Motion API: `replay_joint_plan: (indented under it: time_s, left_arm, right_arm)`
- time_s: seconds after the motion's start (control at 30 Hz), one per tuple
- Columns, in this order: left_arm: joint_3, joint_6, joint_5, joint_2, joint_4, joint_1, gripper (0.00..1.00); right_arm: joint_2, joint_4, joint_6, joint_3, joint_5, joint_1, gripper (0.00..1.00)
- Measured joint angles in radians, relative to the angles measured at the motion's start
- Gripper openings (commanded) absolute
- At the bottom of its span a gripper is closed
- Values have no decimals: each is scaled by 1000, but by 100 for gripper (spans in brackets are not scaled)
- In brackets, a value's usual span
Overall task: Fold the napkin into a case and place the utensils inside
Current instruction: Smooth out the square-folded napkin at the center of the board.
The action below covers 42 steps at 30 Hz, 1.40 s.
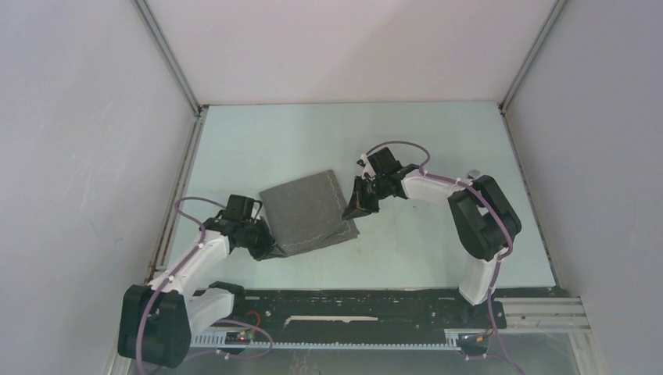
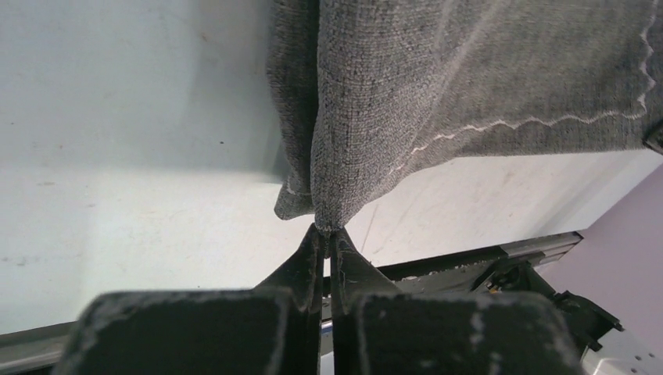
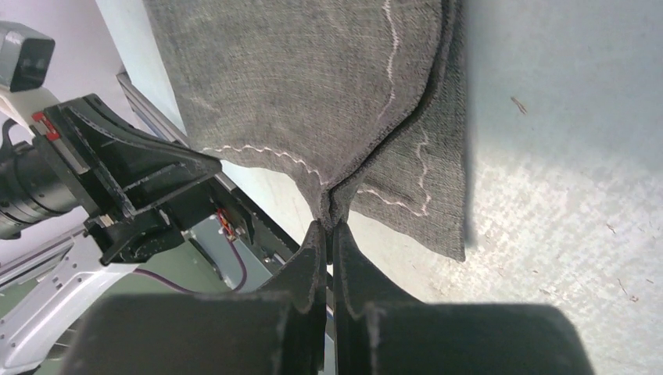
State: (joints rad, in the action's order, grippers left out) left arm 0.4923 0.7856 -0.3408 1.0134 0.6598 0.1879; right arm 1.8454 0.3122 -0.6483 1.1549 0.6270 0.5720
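Note:
The grey napkin (image 1: 309, 212) lies partly folded on the pale table, a layer raised over the one below. My left gripper (image 1: 268, 248) is shut on its near left corner; the left wrist view shows the cloth (image 2: 438, 86) pinched at my gripper (image 2: 328, 231). My right gripper (image 1: 351, 211) is shut on the right corner of the upper layer; the right wrist view shows that corner of the napkin (image 3: 313, 94) pinched at my gripper (image 3: 329, 226), with the lower layer (image 3: 438, 195) flat beneath. The utensils are mostly hidden by my right arm.
The table (image 1: 438, 242) is walled by white panels at the left, back and right. A black and metal rail (image 1: 352, 320) runs along the near edge between the arm bases.

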Motion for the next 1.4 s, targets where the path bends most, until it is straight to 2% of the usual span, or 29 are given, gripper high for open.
replay_joint_plan:
  time_s: [0.33,0.73,0.97,1.4]
  left_arm:
    - [5,4,60,76,11,0,0]
    - [0,39,80,77,30,0,0]
    - [0,56,84,28,44,0,0]
    - [0,62,96,55,45,11,0]
  right_arm:
    - [-2,-27,4,-67,-5,2,0]
    - [-4,-47,14,-122,-26,15,0]
    - [-40,-44,18,-135,-42,20,0]
    - [-41,-68,17,-175,-43,26,0]
